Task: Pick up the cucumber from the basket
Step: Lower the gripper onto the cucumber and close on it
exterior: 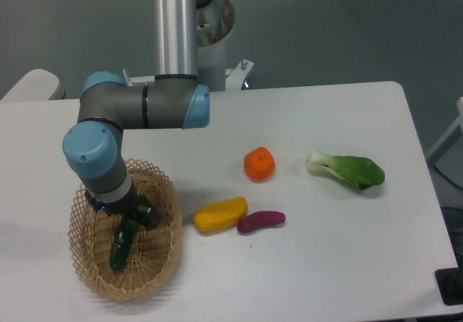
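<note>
One table (347,264) fills my view, its right and front edges visible and its right half holding only scattered produce, so open room lies to the right of the basket. I see the arm (137,108) come down from a vertical silver column at top, bend at a blue-capped elbow, run left, then drop through the wrist straight over the basket (159,264). The basket sits at the front left, close to the table's front edge, with bare table between it and the yellow vegetable (220,214).

I locate the gripper (130,217) inside the basket, low over its upper part, at the cucumber's upper end. Dark fingers (147,213) show on the right side of that end; I cannot tell whether the jaws are clamped on it or merely straddle it.

The cucumber (121,246) lies in the basket, long axis running from lower left to upper right, steep, upper end under the gripper, lower end near the basket's front rim.

Smaller items to the right: bok choy (347,170), orange (259,164), purple piece (260,221) touching the yellow vegetable.
</note>
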`<state>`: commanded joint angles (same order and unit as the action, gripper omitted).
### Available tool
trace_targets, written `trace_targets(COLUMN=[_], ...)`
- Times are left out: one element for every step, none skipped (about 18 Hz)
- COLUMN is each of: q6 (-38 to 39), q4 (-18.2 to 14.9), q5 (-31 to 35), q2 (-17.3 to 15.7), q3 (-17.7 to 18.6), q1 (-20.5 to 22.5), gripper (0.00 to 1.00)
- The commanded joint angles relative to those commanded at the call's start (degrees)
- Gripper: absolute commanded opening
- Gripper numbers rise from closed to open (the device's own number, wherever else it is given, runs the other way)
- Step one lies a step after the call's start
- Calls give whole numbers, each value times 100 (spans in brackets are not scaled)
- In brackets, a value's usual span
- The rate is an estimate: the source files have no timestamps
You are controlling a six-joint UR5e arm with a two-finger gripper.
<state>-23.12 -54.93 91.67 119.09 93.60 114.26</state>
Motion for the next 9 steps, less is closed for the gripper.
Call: trace_targets(q6=[17, 18, 9, 0, 0, -9, -9, -9, -9], q4=[0, 9, 61, 140, 184, 193, 185, 202, 202], q5=[0, 0, 0, 9, 9, 9, 9, 9, 9], q2=[0, 35, 105, 149, 149, 149, 158, 167, 184], q3=[0, -9, -26, -18, -9, 17, 18, 18, 0], q1=[-35, -53, -53, -53, -53, -53, -53, -62, -62], gripper=[100, 100, 100, 100, 100, 100, 100, 100, 100])
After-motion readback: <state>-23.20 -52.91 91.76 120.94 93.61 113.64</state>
